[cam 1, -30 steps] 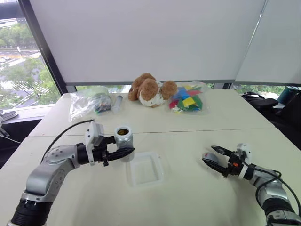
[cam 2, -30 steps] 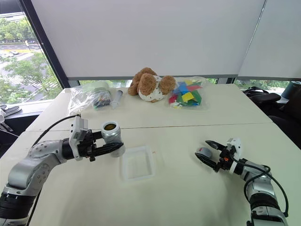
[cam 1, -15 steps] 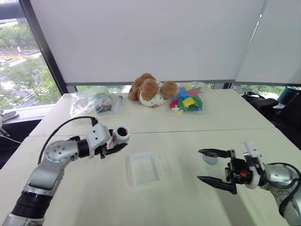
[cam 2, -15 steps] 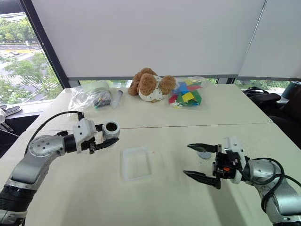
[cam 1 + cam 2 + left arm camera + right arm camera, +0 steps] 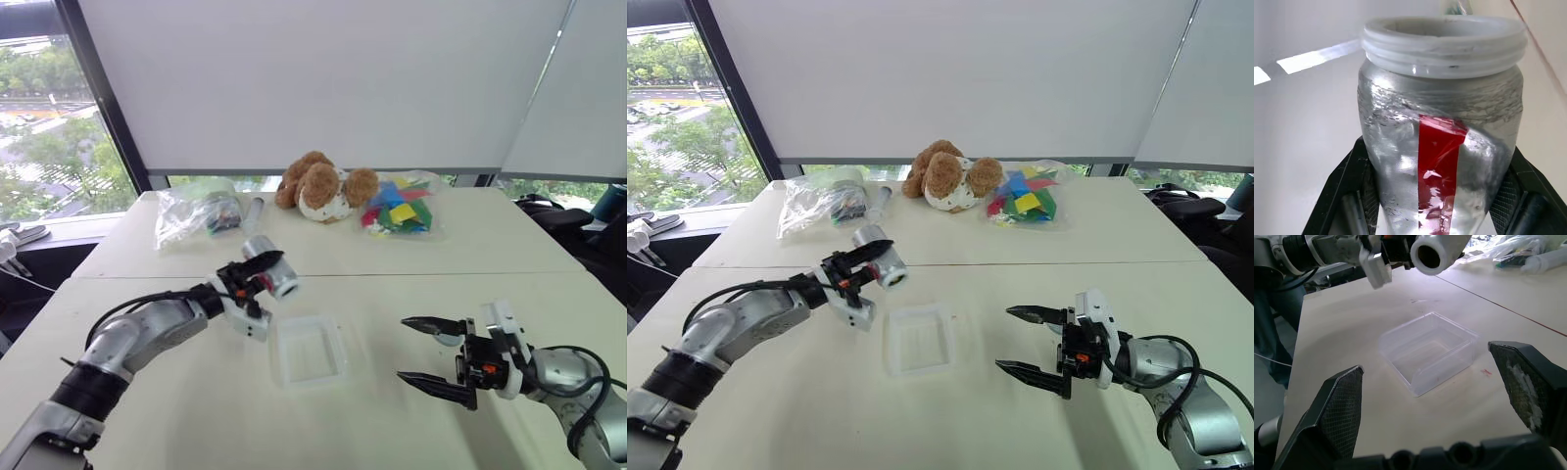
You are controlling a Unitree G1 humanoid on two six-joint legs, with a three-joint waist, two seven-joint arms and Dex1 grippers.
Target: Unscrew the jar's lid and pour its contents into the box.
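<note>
Open jar (image 5: 271, 271) tipped in L gripper (image 5: 257, 272) near box (image 5: 310, 350); R gripper (image 5: 423, 354) wide, empty.

The left gripper (image 5: 257, 277) is closed on the jar (image 5: 269, 266) and holds it tipped on its side above the table (image 5: 470, 245), with the open mouth turned toward the box (image 5: 308, 350). The jar has no lid on it. The box stands on the table just beside and below the jar, and it looks empty. To the right, the right gripper (image 5: 419, 351) hovers near the box with its two black fingers spread wide and nothing between them. At the far side of the table lie a clear bag (image 5: 192, 209), a brown plush toy (image 5: 319, 186) and a bag of coloured pieces (image 5: 402, 208)
</note>
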